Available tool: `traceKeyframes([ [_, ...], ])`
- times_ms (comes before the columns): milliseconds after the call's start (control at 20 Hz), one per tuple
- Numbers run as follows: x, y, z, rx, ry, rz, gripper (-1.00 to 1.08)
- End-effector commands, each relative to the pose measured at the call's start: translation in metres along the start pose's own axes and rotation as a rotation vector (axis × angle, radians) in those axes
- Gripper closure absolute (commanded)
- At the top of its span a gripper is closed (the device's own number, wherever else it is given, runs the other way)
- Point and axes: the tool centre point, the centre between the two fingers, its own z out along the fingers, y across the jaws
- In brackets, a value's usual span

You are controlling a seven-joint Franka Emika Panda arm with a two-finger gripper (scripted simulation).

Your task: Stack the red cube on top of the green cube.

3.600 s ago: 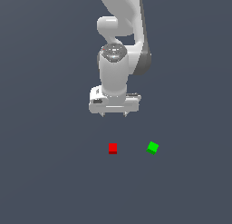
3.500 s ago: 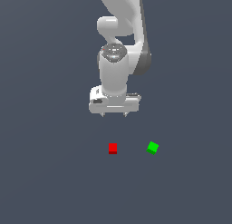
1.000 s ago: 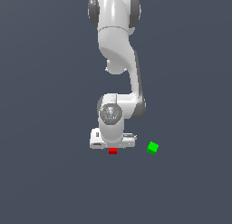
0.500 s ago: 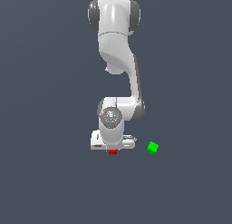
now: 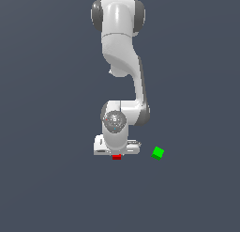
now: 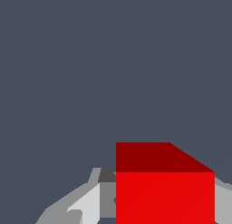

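Two small cubes sit on the plain dark grey floor in the exterior view. The white Panda arm's gripper [image 5: 116, 153] is down over the tiny bright red cube [image 5: 116, 157], of which I see only a sliver under the hand. The tiny bright green cube [image 5: 158, 153] lies nearby toward the exterior view's right, apart and with nothing on it.

In the wrist view the red cube [image 6: 165, 191] fills the space between the grey fingers [image 6: 84, 205], which flank it on either side. I cannot tell whether the jaws have closed on it or only bracket it.

I judge the task early: the reach is done, while the lift, carry and placing on the green cube remain.
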Motion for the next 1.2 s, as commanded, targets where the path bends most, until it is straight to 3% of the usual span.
traceKeyframes([
  [0,0.0,0.0,-0.002,0.0,0.001,0.0,1.08],
  [750,-0.001,0.0,-0.085,0.0,0.001,0.0,1.08],
  [1150,0.0,0.0,-0.1,0.0,0.001,0.0,1.08],
])
